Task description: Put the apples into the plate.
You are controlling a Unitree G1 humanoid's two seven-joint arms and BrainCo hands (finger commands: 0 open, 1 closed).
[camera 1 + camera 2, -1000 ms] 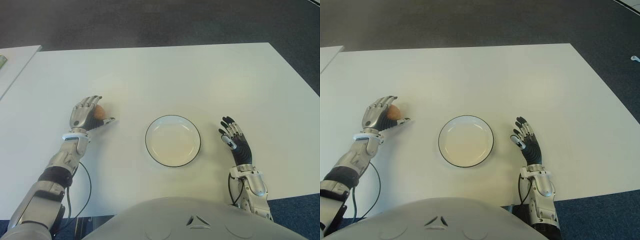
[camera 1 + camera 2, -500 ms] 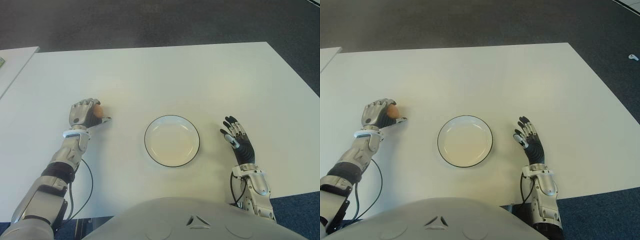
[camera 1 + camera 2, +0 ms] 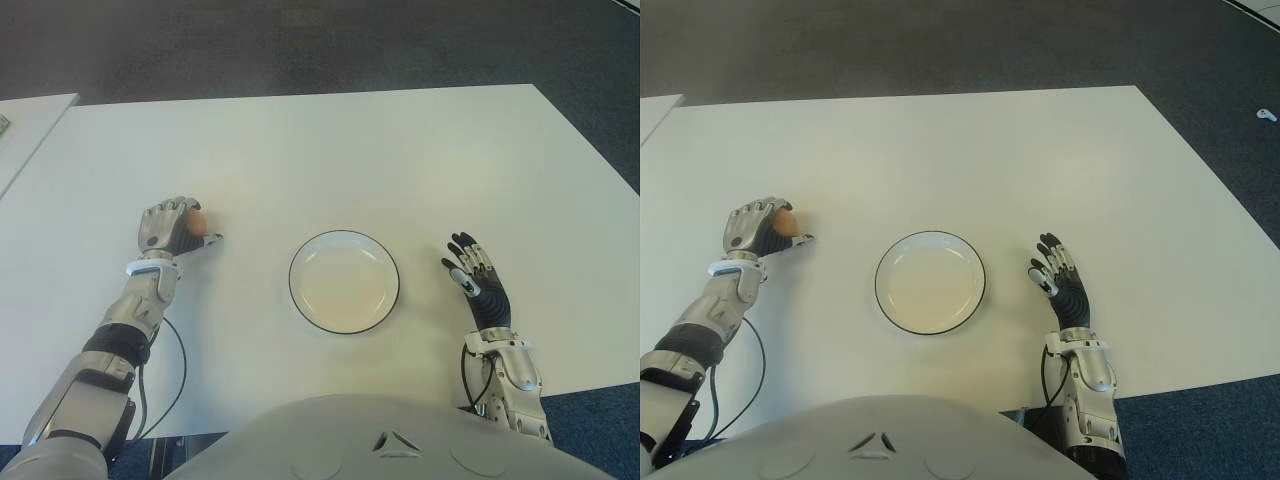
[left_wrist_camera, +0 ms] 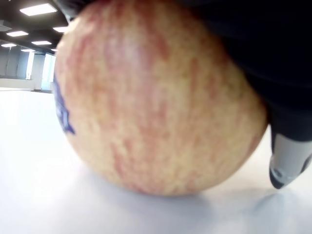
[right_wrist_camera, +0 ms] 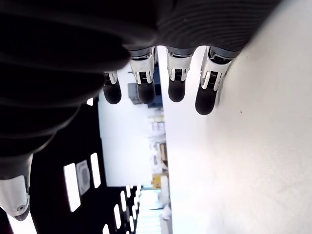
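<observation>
A red-yellow apple (image 4: 156,102) sits on the white table (image 3: 330,150), left of the plate. My left hand (image 3: 172,227) is curled around it, and only a sliver of the apple (image 3: 198,219) shows between the fingers in the eye views. The left wrist view shows the apple still touching the tabletop. The white plate (image 3: 344,282) with a dark rim lies at the middle of the table, holding nothing. My right hand (image 3: 474,282) shows to the right of the plate, its fingers (image 5: 175,83) spread and holding nothing.
A second white table's corner (image 3: 30,125) shows at the far left. Dark floor (image 3: 300,45) lies beyond the table's far edge. A cable (image 3: 165,380) loops beside my left forearm near the front edge.
My left hand's fingers have curled down from mostly open to about half open around the apple. The right hand has drifted slightly to the right.
</observation>
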